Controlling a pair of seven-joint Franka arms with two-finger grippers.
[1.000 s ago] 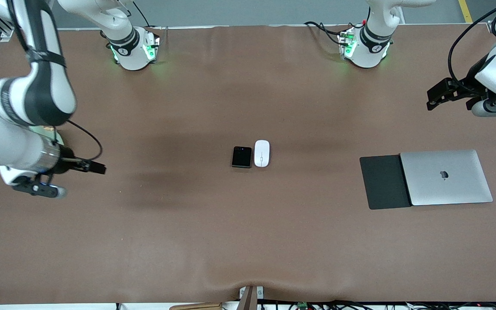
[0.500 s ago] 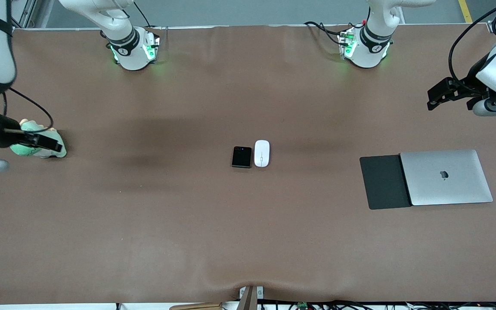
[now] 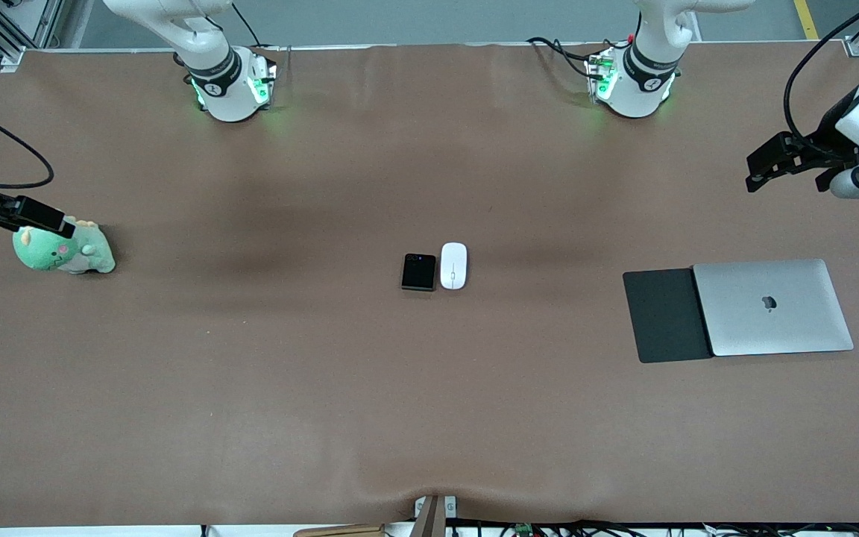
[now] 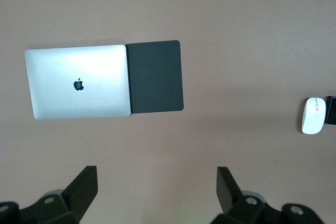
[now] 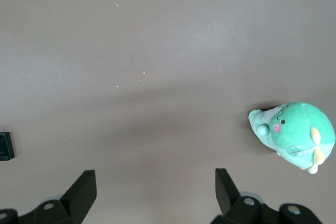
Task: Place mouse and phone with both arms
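The white oval mouse (image 3: 453, 265) and the small black phone (image 3: 418, 271) lie side by side, almost touching, at the middle of the table; the mouse is on the side toward the left arm's end. The left wrist view shows the mouse (image 4: 313, 115) and a sliver of the phone (image 4: 331, 118); the right wrist view shows the phone's edge (image 5: 5, 146). My left gripper (image 3: 763, 165) hangs open and empty over bare table at the left arm's end, its fingers (image 4: 84, 184) wide apart. My right gripper (image 3: 42, 216) hangs open and empty over the right arm's end.
A closed silver laptop (image 3: 772, 306) lies partly over the edge of a flat black mouse pad (image 3: 664, 315) toward the left arm's end. A green plush toy (image 3: 64, 252) sits at the right arm's end, far below my right gripper and off to its side. Both arm bases stand along the table's back edge.
My right arm has swung out toward its end of the table, uncovering the green plush toy. My left gripper has drifted slightly. The mouse and phone have not moved.
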